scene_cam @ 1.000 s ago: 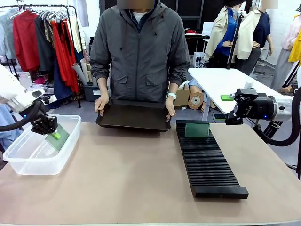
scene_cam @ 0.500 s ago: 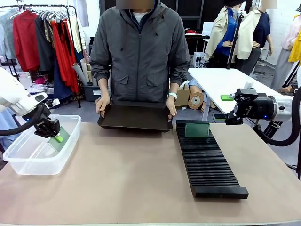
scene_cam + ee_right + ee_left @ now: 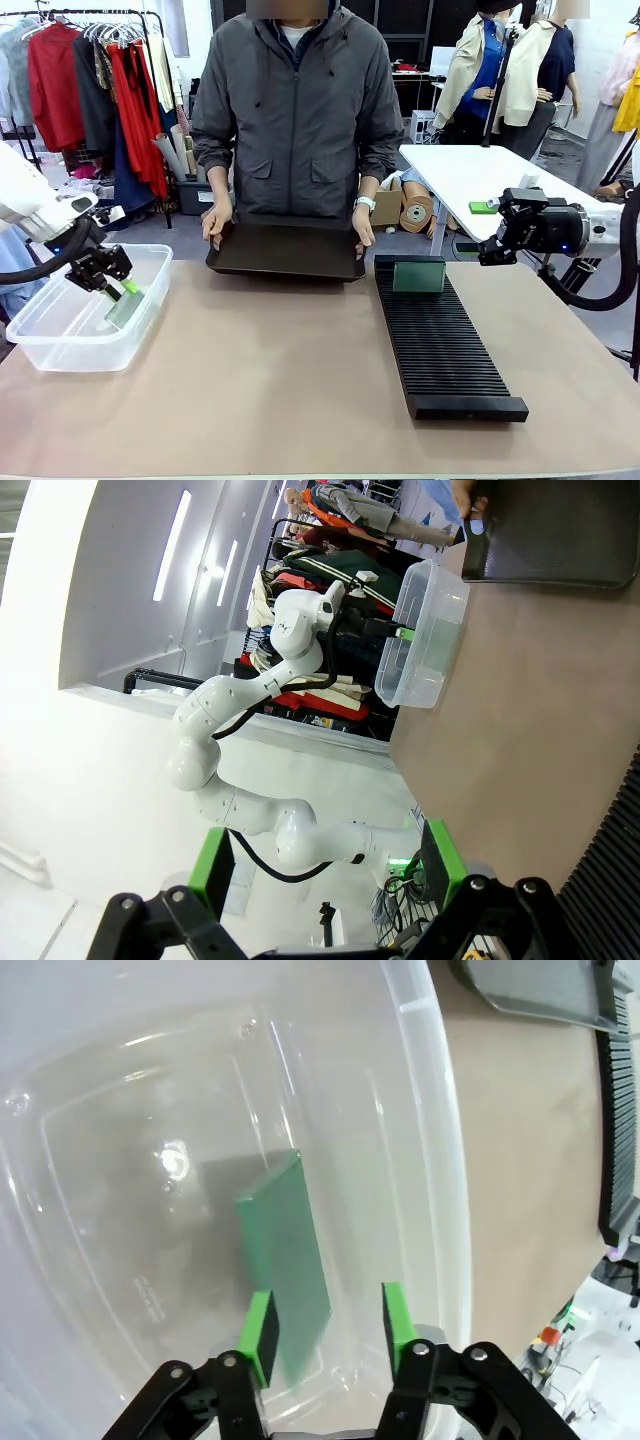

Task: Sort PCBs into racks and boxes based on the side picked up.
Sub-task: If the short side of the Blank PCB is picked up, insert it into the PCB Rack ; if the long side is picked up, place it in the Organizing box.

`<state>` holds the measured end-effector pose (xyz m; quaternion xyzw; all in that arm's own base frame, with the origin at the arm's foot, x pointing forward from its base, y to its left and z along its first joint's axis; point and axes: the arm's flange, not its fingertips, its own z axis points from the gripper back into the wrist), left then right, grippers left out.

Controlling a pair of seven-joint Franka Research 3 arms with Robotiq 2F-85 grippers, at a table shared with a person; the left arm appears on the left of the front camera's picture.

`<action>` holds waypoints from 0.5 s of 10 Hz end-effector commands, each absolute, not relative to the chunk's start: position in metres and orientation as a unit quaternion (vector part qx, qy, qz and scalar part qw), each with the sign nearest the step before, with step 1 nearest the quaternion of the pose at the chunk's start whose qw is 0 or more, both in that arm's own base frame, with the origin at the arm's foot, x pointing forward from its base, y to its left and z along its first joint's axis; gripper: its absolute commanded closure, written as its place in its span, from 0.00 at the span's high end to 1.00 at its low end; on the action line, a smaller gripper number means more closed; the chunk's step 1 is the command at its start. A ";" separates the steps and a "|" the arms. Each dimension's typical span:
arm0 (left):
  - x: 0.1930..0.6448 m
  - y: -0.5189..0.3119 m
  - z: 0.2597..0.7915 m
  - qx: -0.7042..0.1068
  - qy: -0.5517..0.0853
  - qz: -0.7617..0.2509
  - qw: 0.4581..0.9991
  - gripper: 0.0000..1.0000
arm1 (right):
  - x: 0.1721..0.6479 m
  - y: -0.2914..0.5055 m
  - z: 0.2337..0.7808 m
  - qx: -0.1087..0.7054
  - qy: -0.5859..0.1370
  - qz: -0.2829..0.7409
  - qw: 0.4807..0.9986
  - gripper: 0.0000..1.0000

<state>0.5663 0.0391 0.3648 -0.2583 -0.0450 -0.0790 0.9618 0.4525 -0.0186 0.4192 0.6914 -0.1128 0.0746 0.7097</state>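
Note:
A green PCB (image 3: pixel 285 1250) lies tilted inside the clear box (image 3: pixel 60 340), just beyond my left gripper (image 3: pixel 327 1320). That gripper is open, its green pads (image 3: pixel 260 1325) apart on either side of the board's near end and not gripping it. In the front view the left gripper (image 3: pixel 112 278) reaches down into the box, above the PCB (image 3: pixel 125 308). A second PCB (image 3: pixel 418 275) stands upright in the far end of the long black rack (image 3: pixel 440 340). My right gripper (image 3: pixel 487 252) hangs open and empty in the air to the right of the rack.
A person across the table holds a dark flat tray (image 3: pixel 285 250) by both sides at the far edge. The right wrist view shows the box (image 3: pixel 425 640), the tray (image 3: pixel 550 540) and a corner of the rack (image 3: pixel 625 860). A white side table (image 3: pixel 480 175) stands at the back right.
My left gripper has opened, and the PCB has dropped from it lower into the box. The right arm has held still.

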 end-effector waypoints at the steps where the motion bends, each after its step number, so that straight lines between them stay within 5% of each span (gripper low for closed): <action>1: 0.558 0.041 0.387 -0.264 -0.050 -0.076 0.960 1.00 | 0.453 -0.019 0.420 0.690 -0.120 0.081 0.709 1.00; 5: 0.537 0.049 0.435 -0.233 -0.081 -0.085 0.965 1.00 | 0.453 -0.019 0.420 0.690 -0.120 0.081 0.709 1.00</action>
